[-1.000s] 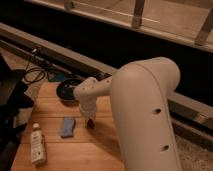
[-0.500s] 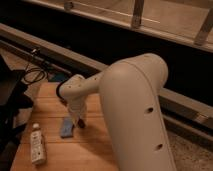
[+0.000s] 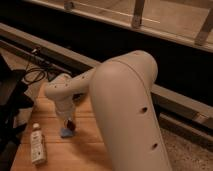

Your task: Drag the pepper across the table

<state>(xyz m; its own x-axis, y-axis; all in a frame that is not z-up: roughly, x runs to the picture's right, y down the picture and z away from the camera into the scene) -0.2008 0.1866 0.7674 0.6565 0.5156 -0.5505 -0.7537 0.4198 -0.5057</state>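
The end effector [image 3: 70,123] is above the worktop [image 3: 85,150]; its grip is closed on the pepper. The pepper [image 3: 71,125] shows dark red between its fingers, above the blue sponge [image 3: 65,132].

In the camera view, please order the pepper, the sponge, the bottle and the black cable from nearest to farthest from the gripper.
The gripper is low over the table.
1. Pepper, right at its tip.
2. Sponge, just below.
3. Bottle, to the left.
4. Black cable, far upper left.
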